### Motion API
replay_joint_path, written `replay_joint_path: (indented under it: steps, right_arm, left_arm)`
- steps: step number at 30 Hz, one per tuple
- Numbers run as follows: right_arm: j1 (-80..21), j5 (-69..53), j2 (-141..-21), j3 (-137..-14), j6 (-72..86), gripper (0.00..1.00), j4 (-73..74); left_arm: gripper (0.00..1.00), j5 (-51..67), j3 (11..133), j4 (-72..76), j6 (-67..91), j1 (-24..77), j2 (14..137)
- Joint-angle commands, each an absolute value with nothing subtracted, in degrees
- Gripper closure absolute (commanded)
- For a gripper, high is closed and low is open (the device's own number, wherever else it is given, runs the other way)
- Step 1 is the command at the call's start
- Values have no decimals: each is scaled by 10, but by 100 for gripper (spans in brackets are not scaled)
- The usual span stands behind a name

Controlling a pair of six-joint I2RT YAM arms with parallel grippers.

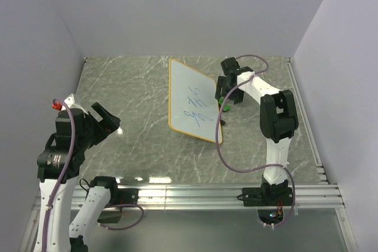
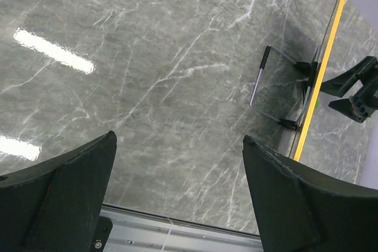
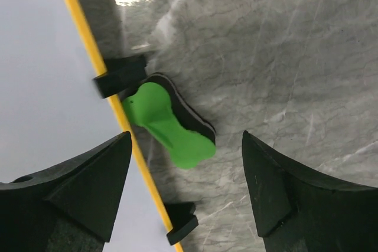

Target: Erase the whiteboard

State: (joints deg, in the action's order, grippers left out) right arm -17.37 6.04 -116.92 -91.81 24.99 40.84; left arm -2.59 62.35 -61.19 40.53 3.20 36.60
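Right end effector [image 3: 186,146] is hovering released, fingers spread, above the green eraser [image 3: 168,125], which is lying on the bench [image 3: 295,57] just beside the right rim of the whiteboard [image 1: 192,101]. That board is standing propped mid-bench, bearing blue scribbles [image 1: 196,109]. Left end effector [image 2: 180,140] is hanging released over bare bench, well apart leftward.

On my feed the bench [image 1: 136,87] is a glossy grey-green marble-look slab with white veins, boxed in by plain pale walls [image 1: 189,10] at the back and both sides. A silver slotted rail [image 1: 195,196] runs along the near edge, and lighting leaves bright streaks [image 2: 53,51] on the surface.
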Motion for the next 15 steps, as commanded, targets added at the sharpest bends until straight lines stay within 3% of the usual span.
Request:
replay_joint_path:
  steps: [1,15]
  right_arm:
    - [-171,89,-1176,-944,252,19,429]
    - [-192,89,-1194,-903,266,23,419]
  left_arm:
    - [7,-30,622,-620,396,33,347]
    - [7,-30,612,-633,377,33,338]
